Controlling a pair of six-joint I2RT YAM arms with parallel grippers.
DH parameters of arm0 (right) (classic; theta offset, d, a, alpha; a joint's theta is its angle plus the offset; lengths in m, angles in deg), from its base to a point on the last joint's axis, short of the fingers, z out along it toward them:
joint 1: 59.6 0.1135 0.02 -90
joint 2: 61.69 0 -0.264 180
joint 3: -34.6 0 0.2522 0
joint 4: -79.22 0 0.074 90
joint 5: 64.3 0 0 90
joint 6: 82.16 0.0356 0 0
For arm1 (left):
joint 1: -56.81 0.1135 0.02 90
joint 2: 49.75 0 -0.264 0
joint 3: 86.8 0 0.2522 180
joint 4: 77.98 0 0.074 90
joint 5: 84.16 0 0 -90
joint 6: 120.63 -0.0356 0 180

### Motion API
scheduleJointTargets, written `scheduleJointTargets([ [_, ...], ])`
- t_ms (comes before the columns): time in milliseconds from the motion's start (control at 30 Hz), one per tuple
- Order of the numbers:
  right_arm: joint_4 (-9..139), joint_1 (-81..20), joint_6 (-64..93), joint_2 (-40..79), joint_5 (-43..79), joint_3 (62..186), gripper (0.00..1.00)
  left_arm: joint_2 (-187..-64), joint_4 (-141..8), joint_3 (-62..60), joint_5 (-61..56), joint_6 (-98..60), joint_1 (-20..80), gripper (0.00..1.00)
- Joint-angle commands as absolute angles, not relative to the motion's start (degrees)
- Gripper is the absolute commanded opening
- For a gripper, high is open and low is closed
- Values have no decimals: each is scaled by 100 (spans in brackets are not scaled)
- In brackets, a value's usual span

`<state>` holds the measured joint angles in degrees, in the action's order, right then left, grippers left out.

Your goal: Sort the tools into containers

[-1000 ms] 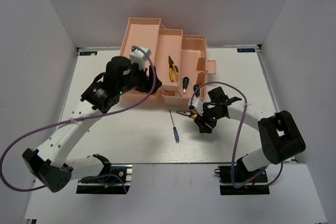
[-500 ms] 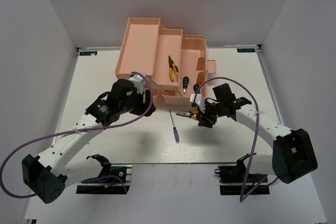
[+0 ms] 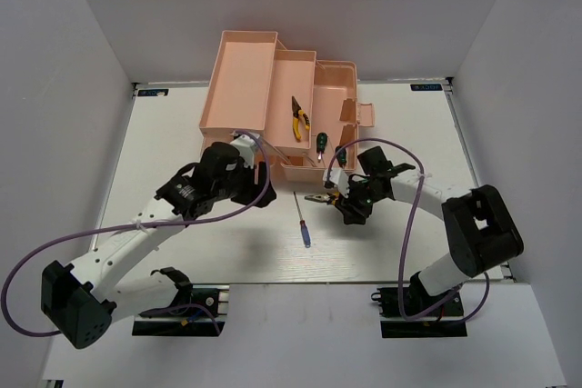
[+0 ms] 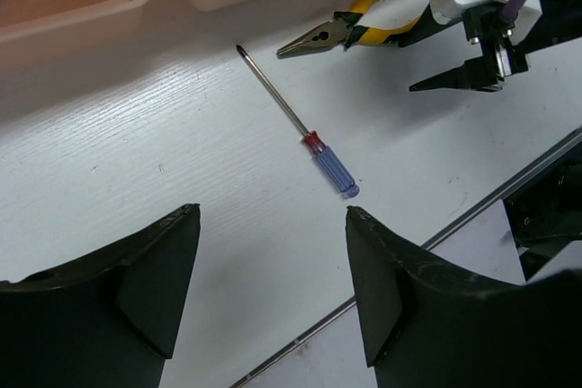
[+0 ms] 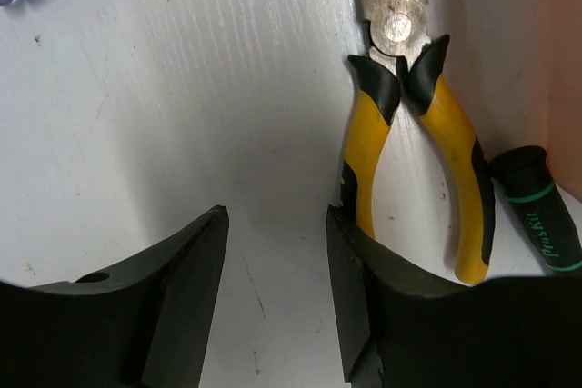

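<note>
white table (image 3: 409, 134) between plain white walls (image 3: 55, 88); right gripper (image 5: 275, 224) at lower centre gaped partly, empty, just beside the yellow pliers (image 5: 455, 143); left gripper (image 4: 271, 224) wide open, empty

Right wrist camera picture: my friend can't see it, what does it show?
Yellow-and-black pliers lie on the white table, close beside the open right tool. A green-and-black screwdriver handle pokes in at the picture's right edge.
</note>
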<state>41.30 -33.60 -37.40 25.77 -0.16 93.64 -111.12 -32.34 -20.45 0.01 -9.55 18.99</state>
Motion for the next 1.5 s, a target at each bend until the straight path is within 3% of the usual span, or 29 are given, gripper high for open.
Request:
scheduleJointTargets([
  [0, 4270, -3358, -3856, 2628, 4, 9670, 54, -11084, -3293, -2057, -50, -910, 1823, 75],
  [367, 3188, -3349, -4288, 2621, -919, 9881, 41, -11470, -3468, -2049, -154, -857, 1524, 75],
  [600, 3338, -3367, -3936, 1829, -727, 10004, 51, -11628, -3583, -1996, -154, -857, 1409, 75],
  [767, 3830, -3375, -3672, 2100, 283, 10030, 56, -11804, -3688, -1996, -154, -857, 1357, 75],
  [933, 3707, -3367, -3637, 2637, 496, 10329, 64, -11857, -3688, -1996, -154, -857, 1304, 77],
  [1133, 3812, -3332, -3593, 2927, 505, 10330, 64, -11804, -3740, -2101, -102, -804, 1251, 77],
  [1467, 4357, -3305, -3523, 3173, 847, 9855, 50, -11804, -3741, -2154, 12, -751, 1198, 77],
])
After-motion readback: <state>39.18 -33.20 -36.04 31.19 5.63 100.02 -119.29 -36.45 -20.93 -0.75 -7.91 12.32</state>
